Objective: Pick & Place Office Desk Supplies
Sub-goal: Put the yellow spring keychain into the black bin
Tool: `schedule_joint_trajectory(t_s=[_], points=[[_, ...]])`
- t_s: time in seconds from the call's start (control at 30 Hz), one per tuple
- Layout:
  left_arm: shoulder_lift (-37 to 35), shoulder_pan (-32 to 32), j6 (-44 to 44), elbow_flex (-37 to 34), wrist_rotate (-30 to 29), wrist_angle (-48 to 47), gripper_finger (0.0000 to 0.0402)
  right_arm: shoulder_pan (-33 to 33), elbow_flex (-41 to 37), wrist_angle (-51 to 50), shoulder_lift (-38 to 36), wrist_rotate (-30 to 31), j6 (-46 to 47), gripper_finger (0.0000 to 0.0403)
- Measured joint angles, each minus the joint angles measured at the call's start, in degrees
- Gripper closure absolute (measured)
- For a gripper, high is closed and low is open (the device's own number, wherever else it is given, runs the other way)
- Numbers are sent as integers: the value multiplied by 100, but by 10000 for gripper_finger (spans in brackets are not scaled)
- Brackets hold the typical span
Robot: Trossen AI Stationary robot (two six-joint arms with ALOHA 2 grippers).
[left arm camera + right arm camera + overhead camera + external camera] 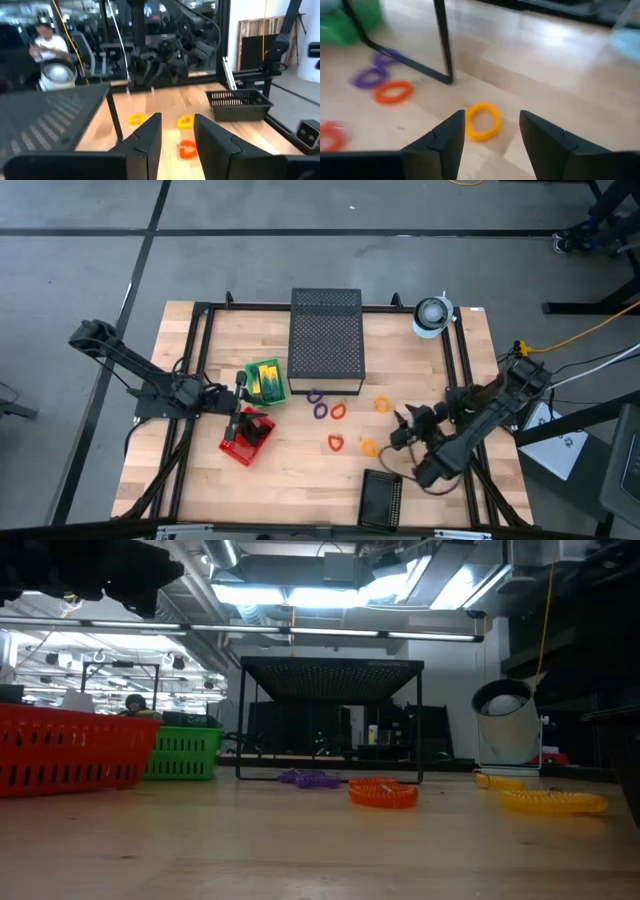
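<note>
Thin rings lie flat on the wooden table: two purple [318,402], an orange [338,411], a red [335,443] and two yellow [383,404] [370,447]. My right gripper [492,117] [398,423] is open and hangs low just short of a yellow ring [482,121], touching nothing. My left gripper [177,120] [241,392] is open and points level toward the table's right edge, between a green basket [265,380] with yellow-and-green boxes and a red basket [247,437]. Nothing sits between its fingers.
A black perforated metal box [326,337] stands on thin legs [445,45] at the far middle, close to the rings. A black basket [381,498] sits at the near right. A white lamp-like thing stands at the far right corner.
</note>
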Motion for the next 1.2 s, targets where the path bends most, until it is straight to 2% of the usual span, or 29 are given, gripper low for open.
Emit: schedule_joint_trajectory(t_s=[0.07, 0.17, 0.33, 0.37, 0.5, 0.57, 0.67, 0.77, 0.83, 1.1, 1.2], points=[[11, -2, -180, -15, 37, -78, 292, 106, -507, 578, -256, 74, 36, 214], [72, -2, -362, -13, 39, -220, 292, 112, -975, 1444, -648, -262, -398, 214], [184, 0, -414, -13, -34, -263, 292, -13, -1034, 2659, -1221, -531, -1747, 195], [216, 0, -489, -13, -35, -259, 292, -119, -954, 2917, -1314, -694, -2174, 191], [379, -54, -812, -11, 144, -438, 292, -784, -407, 3634, -1310, -1978, -3692, 179], [459, -84, -709, -11, 157, -446, 292, -1200, -9, 3644, -1155, -2529, -4134, 178], [539, -34, -457, -9, 114, -367, 292, -1735, 498, 3107, -899, -3294, -4602, 180], [538, 43, -564, -9, 165, -392, 292, -2044, 720, 2502, -613, -3888, -4672, 186], [540, 31, -636, -9, 219, -440, 292, -2109, 716, 2442, -403, -4220, -4616, 189], [540, -102, -782, -9, 292, -666, 292, -2113, 718, 3103, 14, -4458, -4537, 186], [543, -132, -850, -9, 287, -749, 292, -2113, 716, 3014, 144, -4657, -4537, 187]])
